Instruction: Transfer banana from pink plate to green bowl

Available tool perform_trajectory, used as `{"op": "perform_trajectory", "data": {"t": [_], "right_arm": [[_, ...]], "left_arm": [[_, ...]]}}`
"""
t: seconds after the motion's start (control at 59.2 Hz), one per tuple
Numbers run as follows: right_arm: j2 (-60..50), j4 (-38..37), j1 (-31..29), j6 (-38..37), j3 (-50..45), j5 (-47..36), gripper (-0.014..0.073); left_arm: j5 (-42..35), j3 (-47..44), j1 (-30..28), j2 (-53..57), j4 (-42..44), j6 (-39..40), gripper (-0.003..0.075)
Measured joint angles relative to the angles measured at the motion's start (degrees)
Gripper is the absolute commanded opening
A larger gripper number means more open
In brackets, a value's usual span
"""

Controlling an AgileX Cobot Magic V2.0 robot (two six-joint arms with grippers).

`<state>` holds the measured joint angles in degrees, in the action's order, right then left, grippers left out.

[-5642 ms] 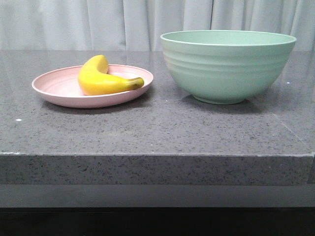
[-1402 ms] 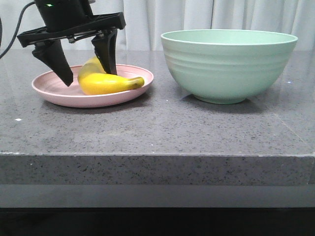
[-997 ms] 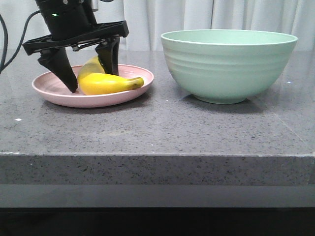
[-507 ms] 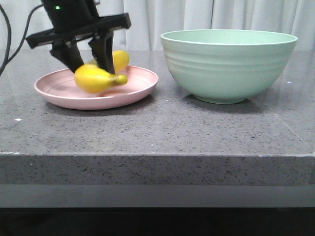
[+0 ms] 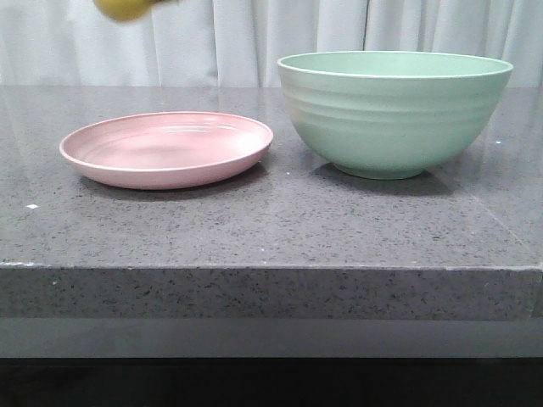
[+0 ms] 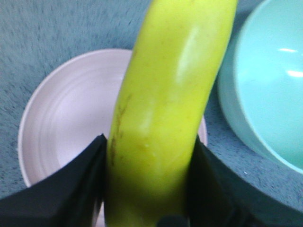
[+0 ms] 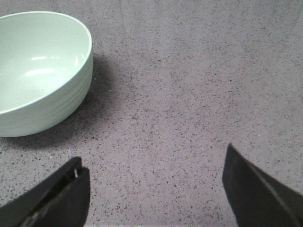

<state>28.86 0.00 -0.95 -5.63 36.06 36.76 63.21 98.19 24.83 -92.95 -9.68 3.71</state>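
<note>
The banana (image 6: 161, 118) is hanging pinched in the left gripper (image 6: 147, 182), above the pink plate (image 5: 166, 149).

The front view is cropping it to a yellow blur; the right gripper (image 7: 156, 187) is gaping beside the green bowl (image 7: 40, 71).

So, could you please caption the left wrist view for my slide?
Left gripper holds the banana above the pink plate, green bowl alongside.
</note>
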Motion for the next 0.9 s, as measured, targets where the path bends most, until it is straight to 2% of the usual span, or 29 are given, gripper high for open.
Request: {"op": "perform_trajectory", "data": {"t": [0.236,0.557,0.777,0.895], "right_arm": [[0.0,1.6,0.0,0.0,0.0,0.0,0.0591],[0.0,6.1,0.0,1.2,0.0,3.7,0.0591],[2.1,16.9,0.0,9.3,3.4,9.7,0.0591],[4.8,25.1,0.0,16.0,6.5,12.7,0.0591]], "left_arm": [[-5.2,-12.2,2.9,14.2,-0.2,-5.9,0.0241],[-13.7,-28.5,10.1,26.6,-1.2,-8.6,0.0241],[-17.0,-33.7,13.7,28.0,-4.1,-8.9,0.0241],[-17.5,-34.0,14.0,28.0,-10.3,-12.3,0.0241]]}}
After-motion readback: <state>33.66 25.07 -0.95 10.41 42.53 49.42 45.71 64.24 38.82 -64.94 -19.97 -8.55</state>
